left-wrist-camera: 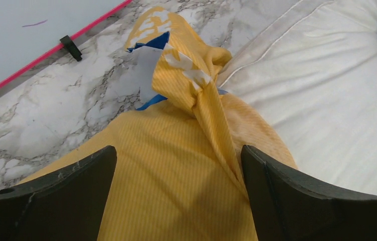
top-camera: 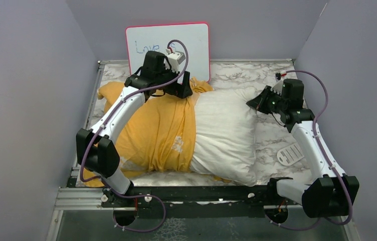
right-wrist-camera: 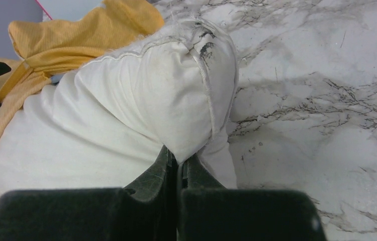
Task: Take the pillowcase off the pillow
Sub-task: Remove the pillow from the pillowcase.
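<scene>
The marble table [top-camera: 277, 75] is carrying everything, walled in by grey panels. The pillow [top-camera: 224, 133] is lying across its middle, its right half bare and white and its left half sitting inside the pillowcase [top-camera: 159, 133]. The pillowcase is showing its yellow-orange face upward, wrinkling in long folds, and its open edge is crossing the pillow about midway. At the far edge the fabric is bunching into a twisted peak [left-wrist-camera: 181, 70], where a little blue and some white print are showing.

A pink-framed board [top-camera: 196, 42] is leaning against the back wall, just behind that peak.

The left gripper [top-camera: 184, 90] is hovering over the twisted fabric at the pillow's far edge. Its fingers [left-wrist-camera: 277, 186] are standing wide apart with the yellow ridge running between them, and nothing is being gripped.

The right gripper [top-camera: 257, 103] is reaching in at the pillow's far right corner. Its fingers [right-wrist-camera: 169, 173] are pressing together, pinching the seamed edge of that corner, which is drooping over their tips and bearing dark smudges.

A white slotted disc [top-camera: 290, 153] is lying on the marble to the right of the pillow, beside the right arm.
</scene>
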